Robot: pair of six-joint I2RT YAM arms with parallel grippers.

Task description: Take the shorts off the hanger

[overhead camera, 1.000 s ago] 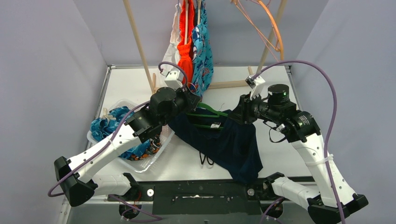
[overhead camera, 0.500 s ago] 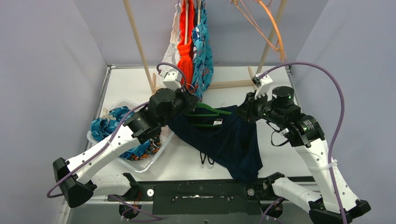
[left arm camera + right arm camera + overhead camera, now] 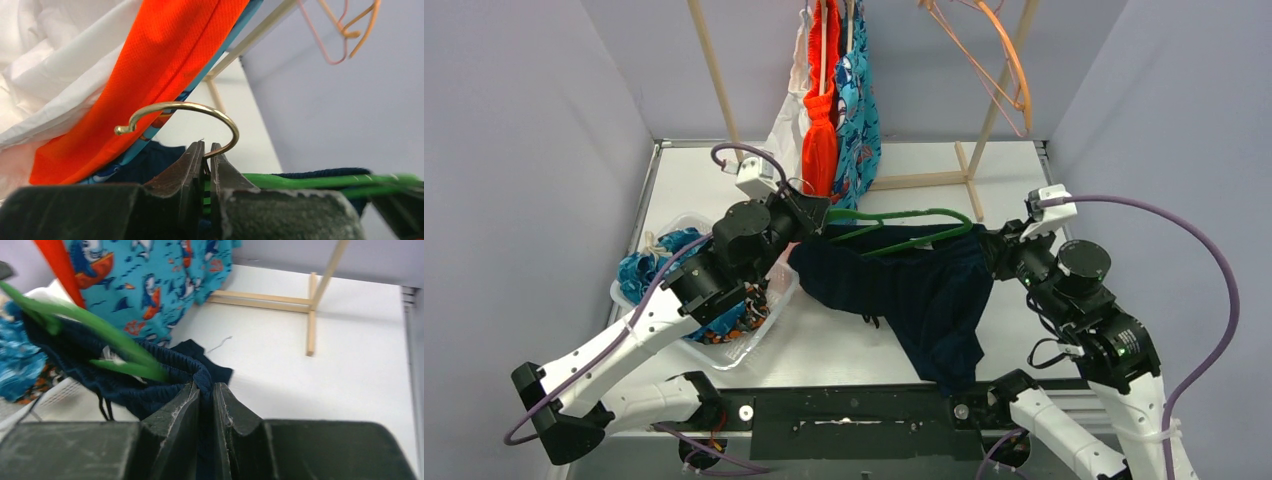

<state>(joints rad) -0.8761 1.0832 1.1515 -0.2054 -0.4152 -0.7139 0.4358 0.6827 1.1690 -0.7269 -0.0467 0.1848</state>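
Note:
Plain navy shorts (image 3: 914,290) hang stretched on a green hanger (image 3: 894,222) held above the table between my two arms. My left gripper (image 3: 816,212) is shut on the hanger's neck just under its brass hook (image 3: 200,107); the green bar (image 3: 320,181) runs off to the right. My right gripper (image 3: 991,252) is shut on the navy waistband (image 3: 205,371) at the hanger's right end (image 3: 125,367). Bright orange shorts (image 3: 821,130) and teal shark-print shorts (image 3: 861,110) hang on the rack behind.
A clear bin (image 3: 754,335) at the left holds blue patterned shorts (image 3: 649,265) and camouflage shorts (image 3: 744,318). A wooden rack (image 3: 964,165) stands at the back with empty orange hangers (image 3: 1004,60) and a white garment (image 3: 789,110).
My left gripper pulled the hanger up and left. My right gripper drew the waistband far to the right. The navy shorts are now stretched wide along the hanger.

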